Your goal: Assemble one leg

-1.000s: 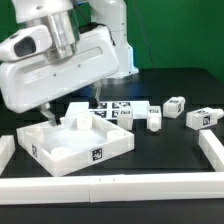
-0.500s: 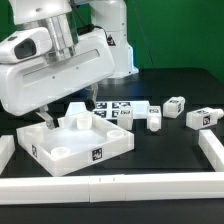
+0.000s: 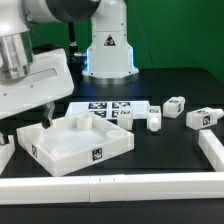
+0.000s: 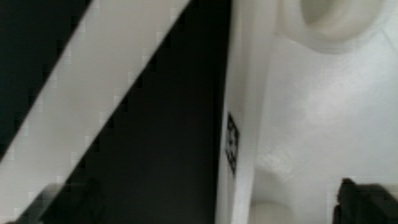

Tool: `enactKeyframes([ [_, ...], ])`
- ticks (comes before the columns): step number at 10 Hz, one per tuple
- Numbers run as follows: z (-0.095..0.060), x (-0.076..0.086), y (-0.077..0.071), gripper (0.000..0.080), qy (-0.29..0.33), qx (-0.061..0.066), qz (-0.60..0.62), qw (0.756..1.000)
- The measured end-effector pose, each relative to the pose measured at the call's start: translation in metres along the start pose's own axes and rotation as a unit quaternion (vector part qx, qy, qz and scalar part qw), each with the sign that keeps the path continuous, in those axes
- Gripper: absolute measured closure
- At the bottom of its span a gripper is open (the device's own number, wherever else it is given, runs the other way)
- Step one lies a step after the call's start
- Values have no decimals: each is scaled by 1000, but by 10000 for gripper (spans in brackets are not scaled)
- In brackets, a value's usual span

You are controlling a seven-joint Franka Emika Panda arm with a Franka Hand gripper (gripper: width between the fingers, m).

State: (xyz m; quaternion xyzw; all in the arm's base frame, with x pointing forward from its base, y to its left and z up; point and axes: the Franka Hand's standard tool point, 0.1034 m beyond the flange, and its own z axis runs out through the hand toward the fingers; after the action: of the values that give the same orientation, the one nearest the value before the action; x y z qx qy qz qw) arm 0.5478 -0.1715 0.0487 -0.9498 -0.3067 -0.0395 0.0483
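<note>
The arm swings off! Half a second ago it loomed right over the tray [image 3: 60,152]. Now the gripper [image 3: 46,108] straddles the tray's wall on the exterior view's left, one finger over the tray. In the wrist camera its dark fingertips [image 4: 61,206] stand spread wide with nothing pinched between them, only the tray's wall and a round socket below.

Moving along: a round socket stands empty in the tray's far corner. No leg has been left in its socket.

Behind the tray lies the marker board [image 3: 110,109]. Farther toward the exterior view's right, well apart from the tray, the loose legs [image 3: 155,119] wait on the table.
</note>
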Motion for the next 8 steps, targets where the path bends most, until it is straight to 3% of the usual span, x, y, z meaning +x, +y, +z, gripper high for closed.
enactKeyframes([
  [3, 4, -2, -1, 150, -2, 2, 1, 1000],
  [5, 27, 11, -3, 150, 2, -33, 44, 998],
  [6, 35, 10, -5, 150, -2, -29, 43, 999],
  [7, 34, 9, -4, 150, -2, -29, 44, 999],
  [8, 35, 9, -4, 268, -2, -29, 44, 999],
])
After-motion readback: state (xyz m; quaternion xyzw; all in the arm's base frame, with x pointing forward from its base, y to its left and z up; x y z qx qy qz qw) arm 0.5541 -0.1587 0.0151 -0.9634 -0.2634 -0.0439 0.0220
